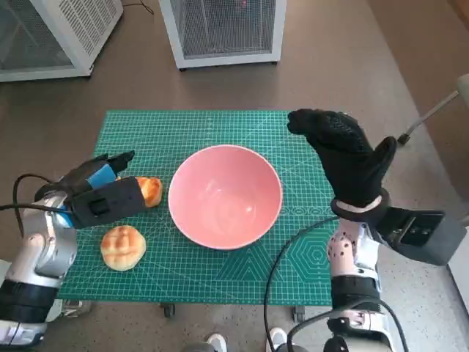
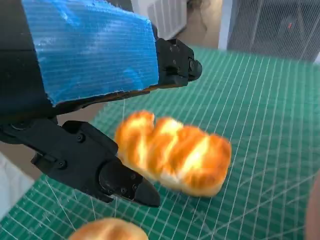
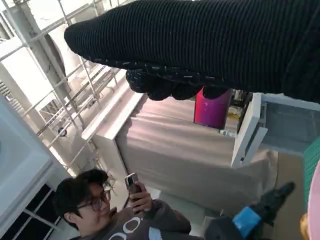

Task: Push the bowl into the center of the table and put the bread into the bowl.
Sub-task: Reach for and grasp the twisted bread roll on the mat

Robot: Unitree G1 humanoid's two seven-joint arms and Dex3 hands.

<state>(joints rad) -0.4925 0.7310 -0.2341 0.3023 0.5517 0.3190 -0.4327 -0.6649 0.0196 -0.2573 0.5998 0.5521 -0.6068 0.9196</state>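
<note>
Glazed bread (image 1: 149, 191) on table (image 1: 220, 275) beside pink bowl (image 1: 225, 196), below spread fingers of empty left robot hand (image 1: 94, 180); right robot hand (image 1: 344, 154) raised, holding nothing.

Table under green cutting mat (image 1: 220, 271): pink bowl (image 1: 225, 196) mid-frame, long bread (image 1: 149, 191) and round bun (image 1: 122, 246) left.

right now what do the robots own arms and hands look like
The left hand is black hard plastic with blue tape over its back and blunt black fingers with visible screws. The right hand wears a black ribbed knitted glove. Both forearms are pale silver-white with black bands, a black camera block sits at each wrist, and black cables loop beside both arms.
</note>
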